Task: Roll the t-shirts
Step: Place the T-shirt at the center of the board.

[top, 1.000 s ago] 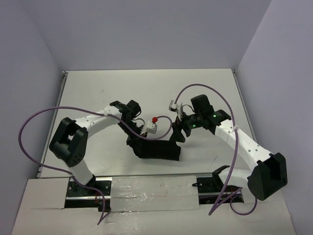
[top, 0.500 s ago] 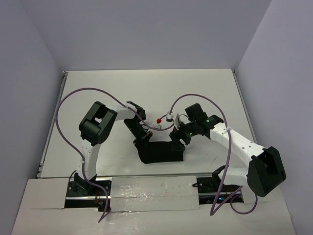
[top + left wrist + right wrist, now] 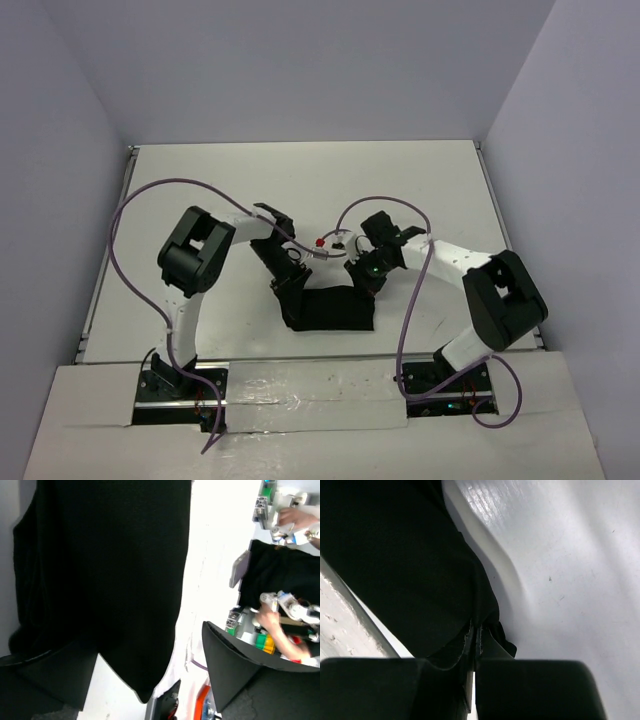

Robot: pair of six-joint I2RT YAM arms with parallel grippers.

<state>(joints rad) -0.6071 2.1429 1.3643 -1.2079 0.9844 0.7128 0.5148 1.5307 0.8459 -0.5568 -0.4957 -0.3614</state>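
The black t-shirt (image 3: 330, 310) lies as a flat folded band on the table (image 3: 300, 180), close to the near edge and about midway across, between my two arms. My right gripper (image 3: 366, 284) sits at its far right corner, fingers (image 3: 535, 690) pressed together, pinching a fold of the cloth. My left gripper (image 3: 288, 288) is at the far left corner, fingers (image 3: 235, 665) spread wide over the fabric.

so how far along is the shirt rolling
Done: the t-shirt is gathered into a compact black band, not spread flat. In hand: the right pincer is shut on its right end; the left pincer stands open over the other end. Left: likely a tighter roll and release; how tightly it is rolled cannot be told.
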